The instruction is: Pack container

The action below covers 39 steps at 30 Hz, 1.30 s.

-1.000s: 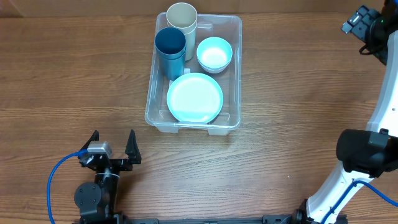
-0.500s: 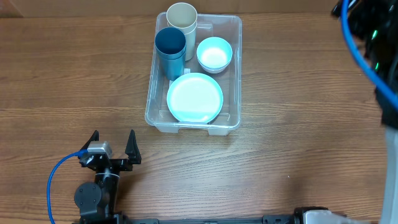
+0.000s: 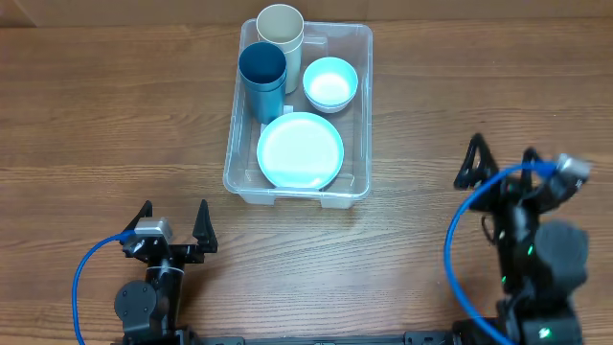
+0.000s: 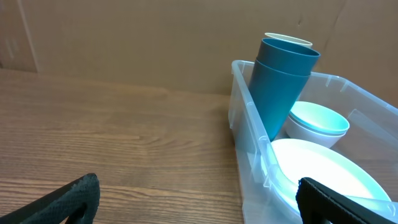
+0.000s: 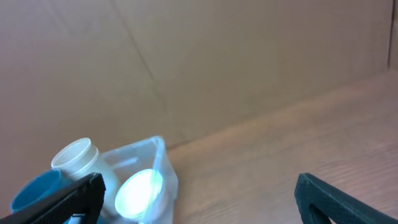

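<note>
Left gripper (image 3: 174,213), right gripper (image 3: 500,161): jaws held wide apart, nothing gripped. Container (image 3: 363,115) set mid-table (image 3: 96,115), loaded with blue cups (image 3: 261,67), cream cups (image 3: 280,24), bowls (image 3: 330,81), plate (image 3: 300,150). Nothing seen outside; packing judged done.

The clear rectangular container (image 3: 361,105) sits upright on the table, holding dishes.

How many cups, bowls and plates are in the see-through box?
Cups: 4, two dark blue cups and two cream cups
Bowls: 2, stacked, a light blue bowl on top
Plates: 1, a light blue plate
Total: 7, all inside the container
</note>
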Tool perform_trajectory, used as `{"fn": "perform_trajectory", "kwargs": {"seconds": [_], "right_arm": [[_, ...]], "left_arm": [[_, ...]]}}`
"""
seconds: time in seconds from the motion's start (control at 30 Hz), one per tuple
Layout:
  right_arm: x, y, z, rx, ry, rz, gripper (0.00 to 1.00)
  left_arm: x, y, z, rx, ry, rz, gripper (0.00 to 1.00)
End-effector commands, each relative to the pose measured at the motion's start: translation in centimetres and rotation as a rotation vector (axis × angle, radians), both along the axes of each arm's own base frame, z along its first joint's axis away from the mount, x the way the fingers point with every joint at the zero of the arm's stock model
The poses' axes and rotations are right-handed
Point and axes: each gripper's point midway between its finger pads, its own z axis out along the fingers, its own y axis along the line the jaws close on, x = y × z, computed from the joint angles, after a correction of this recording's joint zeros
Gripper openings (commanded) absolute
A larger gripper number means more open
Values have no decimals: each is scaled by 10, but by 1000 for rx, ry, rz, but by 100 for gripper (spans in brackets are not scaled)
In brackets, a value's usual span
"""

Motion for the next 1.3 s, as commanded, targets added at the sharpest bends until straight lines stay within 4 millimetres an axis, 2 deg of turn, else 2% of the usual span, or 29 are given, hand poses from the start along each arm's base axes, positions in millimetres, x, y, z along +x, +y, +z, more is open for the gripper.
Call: {"fn": "perform_trajectory", "kwargs": {"seconds": [0.0,0.2,0.37,0.5,0.73,0.87,0.93,1.27], "right_arm": [[-13,4,-26,-22,-40,29,100],[-29,15,-62,-108,-102,101,100],[-29,19,-93,-122,-80,126,100],[-28,28,-107,-245,-67,187,100],[-25,27,-106,-263,-170,166,100],[-25,25,-116,-266,-128,164,100],[-26,26,-130,-265,-74,176,100],[-25,24,-129,-257,-74,165,100]], "left_arm": [[0,1,1,20,-8,3,100],[0,1,1,20,-8,4,100],[0,1,1,20,-8,3,100],[0,1,1,20,-8,4,100],[0,1,1,20,-8,3,100],[0,1,1,20,-8,4,100],[0,1,1,20,-8,4,100],[0,1,1,20,-8,4,100]]}}
